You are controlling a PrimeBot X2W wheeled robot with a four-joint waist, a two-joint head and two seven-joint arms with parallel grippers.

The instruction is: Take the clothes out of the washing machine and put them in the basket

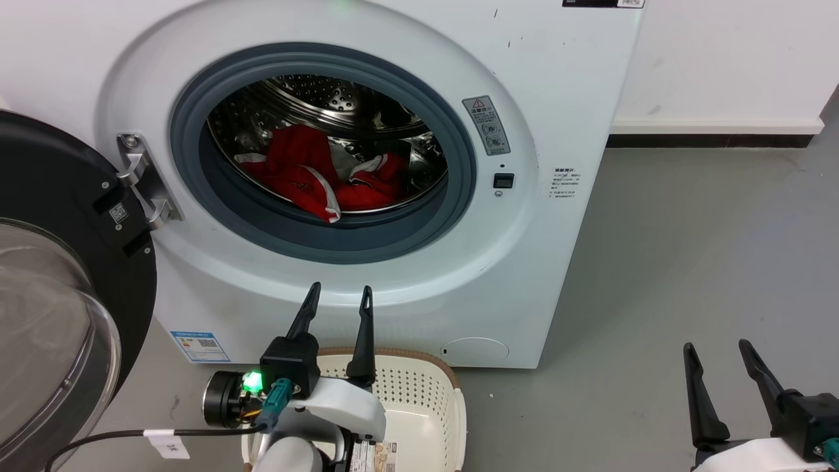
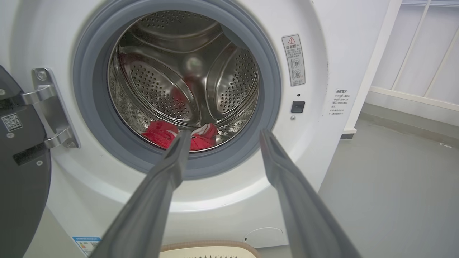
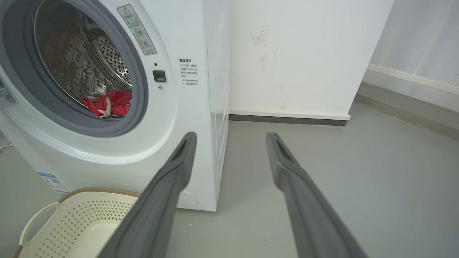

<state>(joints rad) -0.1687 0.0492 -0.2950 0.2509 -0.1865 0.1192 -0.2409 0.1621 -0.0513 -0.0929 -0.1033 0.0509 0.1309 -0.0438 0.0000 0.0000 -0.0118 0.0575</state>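
Clothes point(image 1: 314, 174) in drum point(image 1: 341, 98), beyond parted left gripper point(image 1: 341, 288).

Red clothes point(image 1: 303, 172) in open washing machine point(image 1: 524, 275); basket point(image 1: 423, 390) seemingly touching its front.

You get little that reads clearly. On the front of the washing machine point(image 1: 577, 98), right of the porthole, a grey warning sticker point(image 1: 486, 124) carries a red triangle with an exclamation mark and small Chinese print, too fine to read. Further right is a block of small print point(image 1: 564, 183), also illegible. A blue label point(image 1: 200, 345) at the lower left bears QR-like squares. The open door point(image 1: 59, 196) has a QR sticker point(image 1: 118, 213). A white tag point(image 1: 167, 446) on the cable point(image 1: 98, 436) seems to read "3K". The basket point(image 1: 426, 400) carries a paper label point(image 1: 377, 457) whose print is unreadable.
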